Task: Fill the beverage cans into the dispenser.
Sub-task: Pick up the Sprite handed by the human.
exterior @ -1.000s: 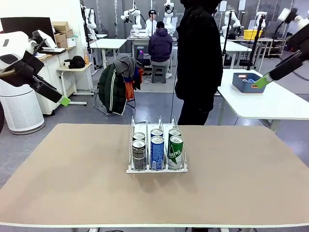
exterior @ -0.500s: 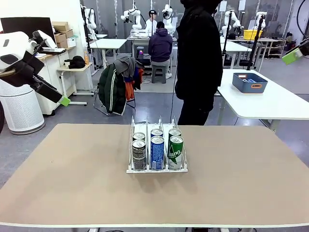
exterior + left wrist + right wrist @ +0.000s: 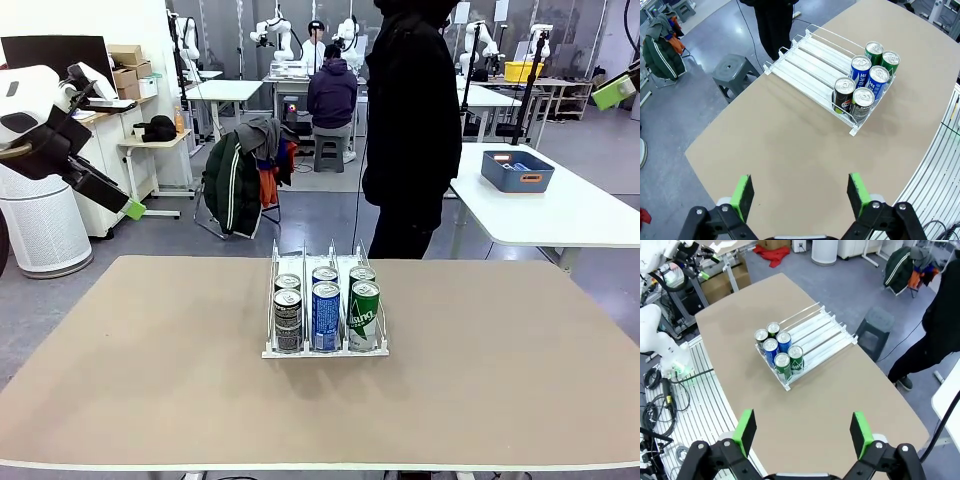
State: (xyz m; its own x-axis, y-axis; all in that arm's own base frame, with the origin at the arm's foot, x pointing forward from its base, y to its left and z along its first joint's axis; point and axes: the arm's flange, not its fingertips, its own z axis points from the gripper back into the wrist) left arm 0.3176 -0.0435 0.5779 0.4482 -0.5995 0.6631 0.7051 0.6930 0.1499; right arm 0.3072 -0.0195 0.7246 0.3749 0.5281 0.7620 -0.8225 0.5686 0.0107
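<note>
So, six cans (image 3: 325,305) are parked upright at the near end of the dispenser (image 3: 331,254), mid-counter (image 3: 150,350), lanes pointed at the person (image 3: 410,120). Left claw (image 3: 800,187) and right claw (image 3: 802,425) are spread wide, empty, well off; left is reckoned slightly nearer.

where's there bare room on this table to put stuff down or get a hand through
The table is bare on both sides of the dispenser and along the near edge in front of it. Inside the dispenser, the far stretch of all three lanes is bare too. It is crowded only at the dispenser's near end, where six beverage cans stand two deep in each lane.
</note>
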